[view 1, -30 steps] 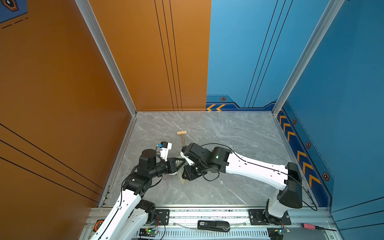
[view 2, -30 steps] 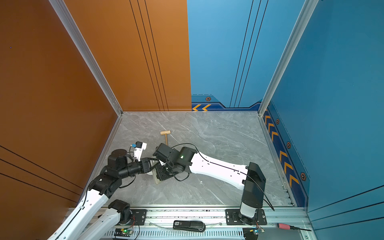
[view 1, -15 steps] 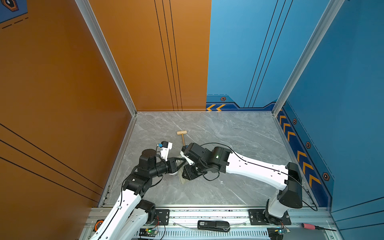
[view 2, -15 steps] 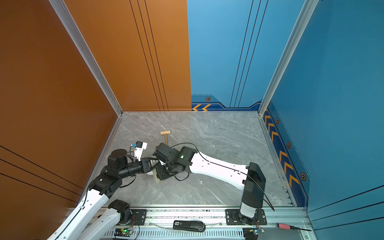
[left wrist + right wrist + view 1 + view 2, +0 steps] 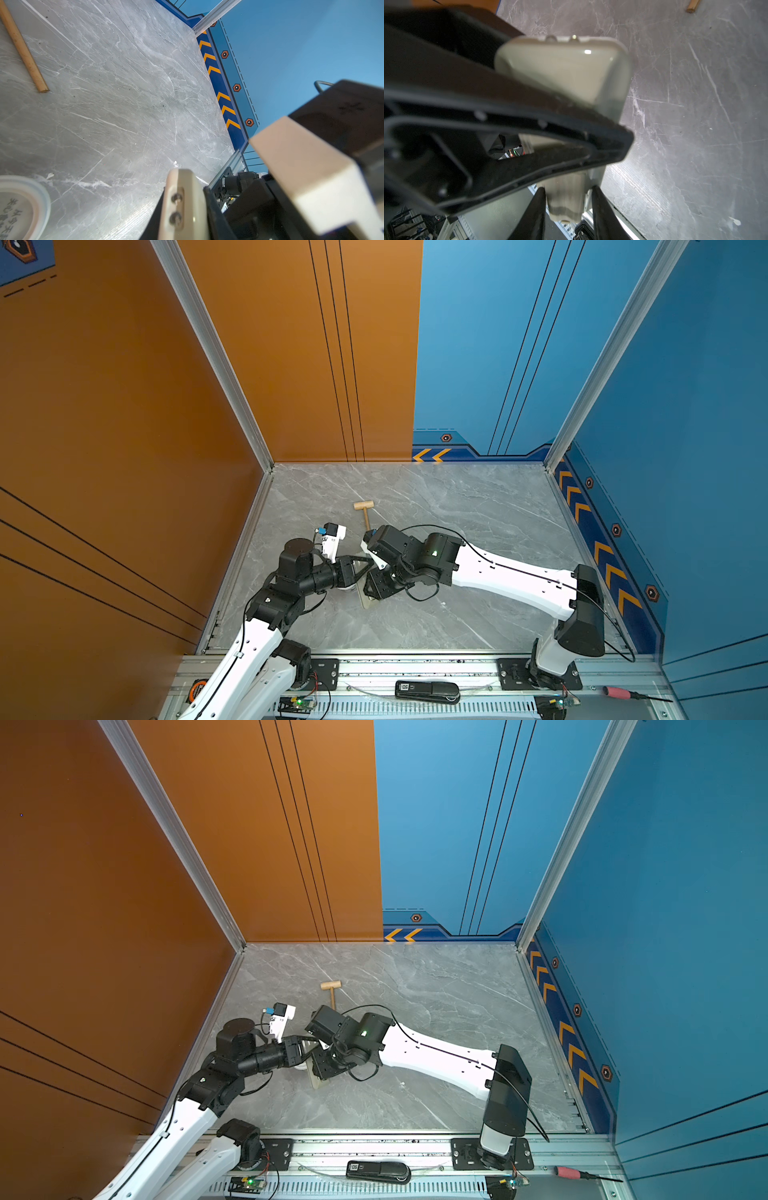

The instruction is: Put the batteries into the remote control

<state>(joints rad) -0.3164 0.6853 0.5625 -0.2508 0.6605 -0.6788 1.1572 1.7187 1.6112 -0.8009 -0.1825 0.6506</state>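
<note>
Remote (image 5: 564, 68): left gripper (image 5: 362, 570) is pinching it. Right gripper (image 5: 568, 188) is straddling its end, jaws spread; best backing off straight, without nudging it.

We see a wooden mallet (image 5: 364, 506) lying flat on the grey table (image 5: 478, 506), its head toward the back wall. On the front rail lies a black device (image 5: 428, 691), with a red-handled screwdriver (image 5: 619, 692) well to its right. A white printed lid (image 5: 18, 207) rests on the table.
</note>
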